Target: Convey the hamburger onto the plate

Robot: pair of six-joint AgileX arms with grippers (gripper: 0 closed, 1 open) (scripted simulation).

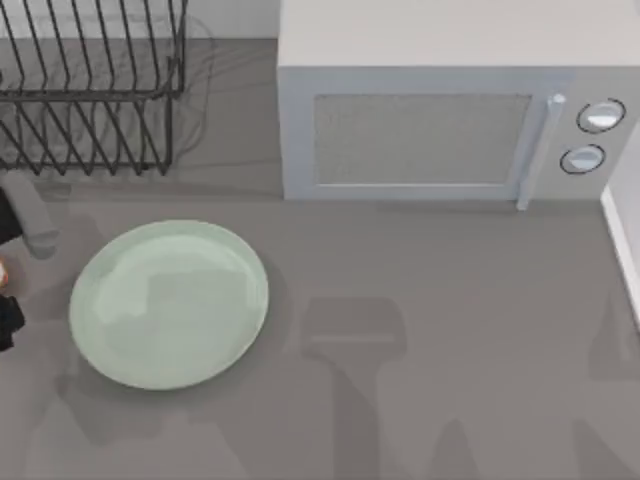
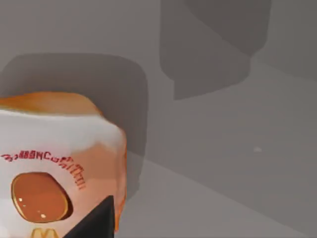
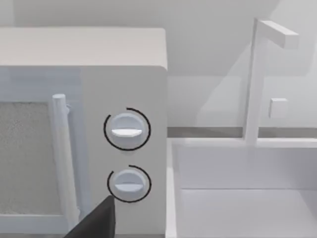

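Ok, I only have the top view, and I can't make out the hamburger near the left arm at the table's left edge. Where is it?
Observer: The left wrist view has the hamburger right up close, so it is at the left gripper, left of the plate and not on it.
Operator: Any detail on it?
Observer: It has a white wrapper with red lettering over an orange-tan bun, and it casts a shadow on the grey table.
Operator: And the right arm?
Observer: Its wrist view faces the microwave and its two knobs, with a white sink beside them.
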